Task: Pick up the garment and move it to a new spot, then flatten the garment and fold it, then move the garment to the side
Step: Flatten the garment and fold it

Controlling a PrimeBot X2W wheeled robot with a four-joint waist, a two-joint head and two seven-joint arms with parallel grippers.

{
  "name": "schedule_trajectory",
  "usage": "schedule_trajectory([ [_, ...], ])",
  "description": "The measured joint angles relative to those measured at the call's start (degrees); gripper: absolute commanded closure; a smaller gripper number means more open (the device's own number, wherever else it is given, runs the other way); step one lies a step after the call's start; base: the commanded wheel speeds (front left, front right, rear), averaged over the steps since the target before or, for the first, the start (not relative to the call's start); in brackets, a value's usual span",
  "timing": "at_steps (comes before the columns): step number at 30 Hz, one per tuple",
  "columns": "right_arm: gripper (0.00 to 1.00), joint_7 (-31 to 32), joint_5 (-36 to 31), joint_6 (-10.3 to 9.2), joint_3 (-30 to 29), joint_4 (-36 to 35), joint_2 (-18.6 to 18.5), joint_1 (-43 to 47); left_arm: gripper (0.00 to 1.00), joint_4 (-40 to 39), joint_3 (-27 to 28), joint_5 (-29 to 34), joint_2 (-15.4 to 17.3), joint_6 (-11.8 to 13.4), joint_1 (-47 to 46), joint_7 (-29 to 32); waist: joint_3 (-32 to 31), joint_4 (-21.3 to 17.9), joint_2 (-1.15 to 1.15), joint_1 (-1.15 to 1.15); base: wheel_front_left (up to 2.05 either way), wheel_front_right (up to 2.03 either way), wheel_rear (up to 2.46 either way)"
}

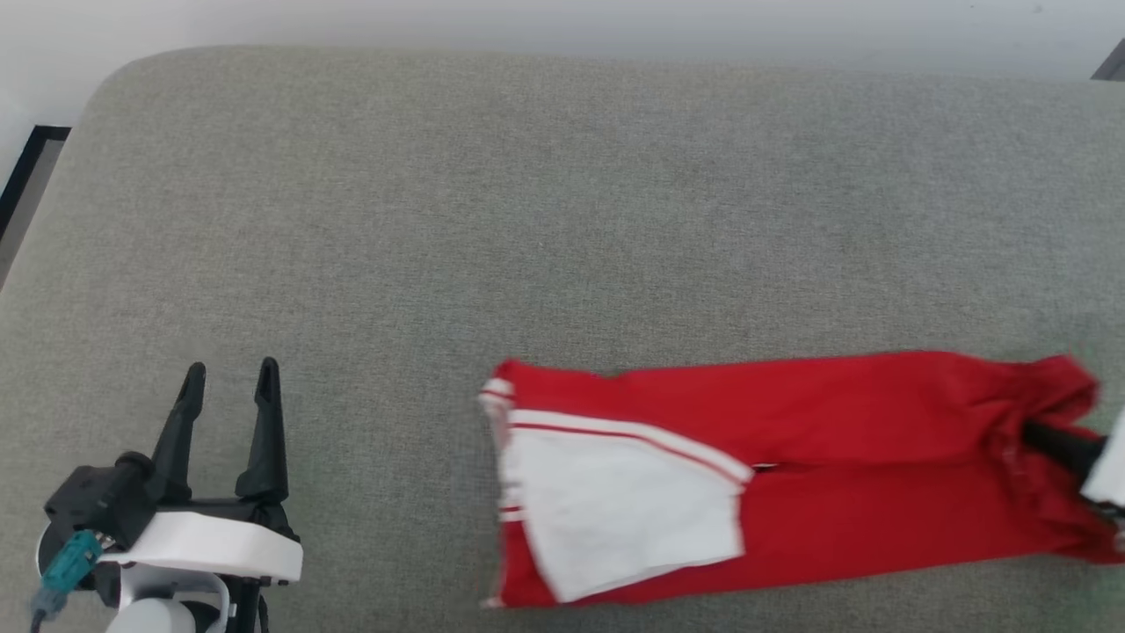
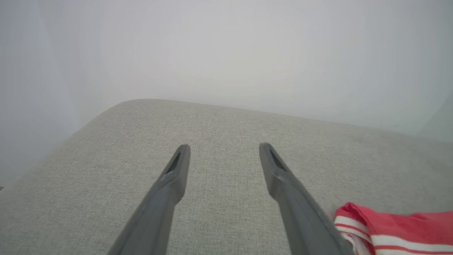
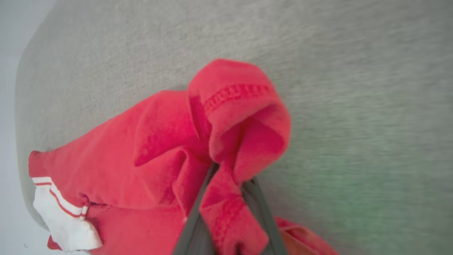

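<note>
The garment, a red shirt with a white sleeve end and thin white stripes, lies folded in a long strip on the grey cushion at the lower right of the head view. My right gripper comes in from the right edge, shut on the shirt's bunched right end. In the right wrist view the red cloth is pinched between my two fingers and bulges above them. My left gripper rests at the lower left, open and holding nothing, well left of the shirt. The left wrist view shows the striped sleeve end at the lower right.
The grey fabric cushion spreads wide behind and to the left of the shirt. Its rounded far-left corner meets a pale wall, and a dark strip runs along the left edge.
</note>
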Motion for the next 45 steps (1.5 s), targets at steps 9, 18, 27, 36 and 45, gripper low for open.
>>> schedule_trajectory([
  [9, 1.0, -3.21, -5.31, 0.0, -7.84, 8.48, -6.8, -3.65, 0.0, -0.86, 3.34, 3.9, -4.39, -1.36, 0.67, 0.0, 0.37, -1.19, 0.0, 0.0, 0.0, 0.0, 0.0],
  [18, 1.0, -3.85, -3.94, 0.0, -7.17, 8.67, -7.86, -6.17, 0.0, -1.24, 3.46, 2.27, -4.37, -1.36, 1.97, 0.0, -0.27, -3.22, 0.0, 0.0, 0.0, 0.0, 0.0],
  [27, 1.0, -0.19, 3.42, -0.01, -5.41, -5.91, -3.98, -1.31, 0.0, -1.2, 3.74, 1.82, -4.5, -1.37, 3.01, 0.0, -1.57, -3.75, 0.0, 0.0, 0.0, 0.0, 0.0],
  [36, 1.0, 2.64, 3.47, -0.01, 2.65, -17.93, 5.17, 1.85, 0.0, -0.82, 2.58, 1.71, -5.0, -1.37, 3.4, 0.0, -2.88, -1.4, 0.0, 0.0, 0.0, 0.0, 0.0],
  [45, 1.0, 2.87, 0.33, -0.01, 12.8, -16.7, 11.71, 2.01, 0.0, 0.35, 0.78, 1.14, -5.2, -1.37, 3.34, -0.03, -3.89, 2.28, 0.0, 0.0, 0.0, 0.0, 0.0],
])
